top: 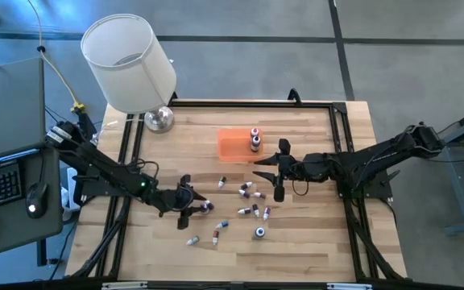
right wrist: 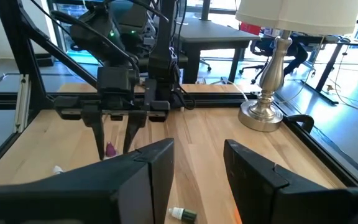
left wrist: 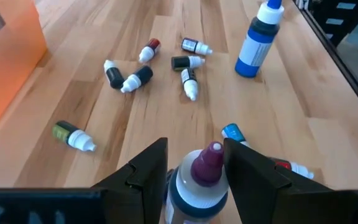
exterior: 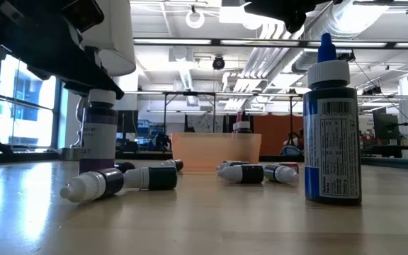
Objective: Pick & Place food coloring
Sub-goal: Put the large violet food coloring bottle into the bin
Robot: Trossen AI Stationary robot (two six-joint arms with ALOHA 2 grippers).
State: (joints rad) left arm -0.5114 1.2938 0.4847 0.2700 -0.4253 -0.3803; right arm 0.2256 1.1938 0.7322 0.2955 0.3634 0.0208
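Observation:
My left gripper (top: 196,205) is low over the table's near left and is part open around a food coloring bottle with a white cap and purple tip (left wrist: 207,163). The low view shows that bottle (exterior: 99,138) upright. Several small food coloring bottles (top: 248,193) lie on their sides on the wood, also seen in the left wrist view (left wrist: 142,74). A bigger blue bottle (exterior: 331,127) stands upright near the front edge. Two bottles (top: 255,140) stand in the orange tray (top: 232,145). My right gripper (top: 279,171) hangs open above the table, right of the tray, with nothing between its fingers. My left gripper has the bottle's top between its two open fingers, one on each side. The fingers come from the table's left, slanting a little downward. The bottle stands upright with its purple tip up; I cannot tell whether its base touches the table.
A lamp with a white shade (top: 131,64) and a metal base (right wrist: 263,115) stands at the far left corner. A black frame (top: 341,153) runs round the table's edges. Small bottles (left wrist: 235,132) lie close in front of the left gripper.

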